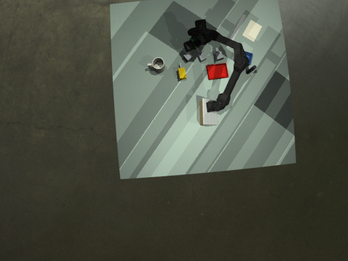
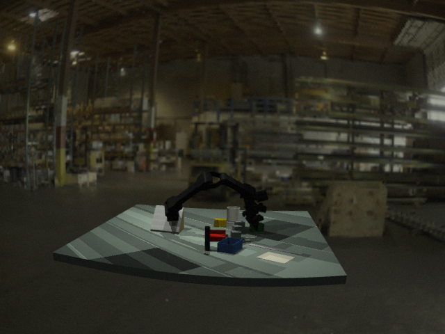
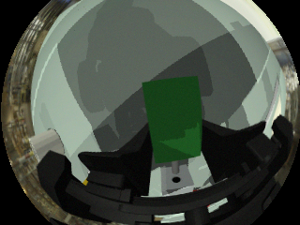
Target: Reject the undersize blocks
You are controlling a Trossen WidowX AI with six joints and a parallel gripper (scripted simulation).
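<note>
Green gauge pinched, its pin toward a bored steel block.
Top: our black gripper (image 1: 192,42) (image 2: 256,225) (image 3: 171,122) mostly hides the green GO gauge (image 1: 192,39) (image 2: 261,227) (image 3: 172,108); the nearest grey steel block (image 1: 187,56) lies at seven o'clock, the red reject tray (image 1: 207,73) (image 2: 217,235) toward five. Exterior: we see the gauge low at the fingers, the tray near nine o'clock. Wrist: the fingers clamp its green handle, long axis roughly twelve-to-six, pin at six near the dark bore (image 3: 176,179); whether they are aligned, we can't tell. We read no labels.

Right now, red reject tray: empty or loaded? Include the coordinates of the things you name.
Empty: from above, the red reject tray (image 1: 217,71) (image 2: 217,235) shows only bare red floor inside its walls, no block.
</note>
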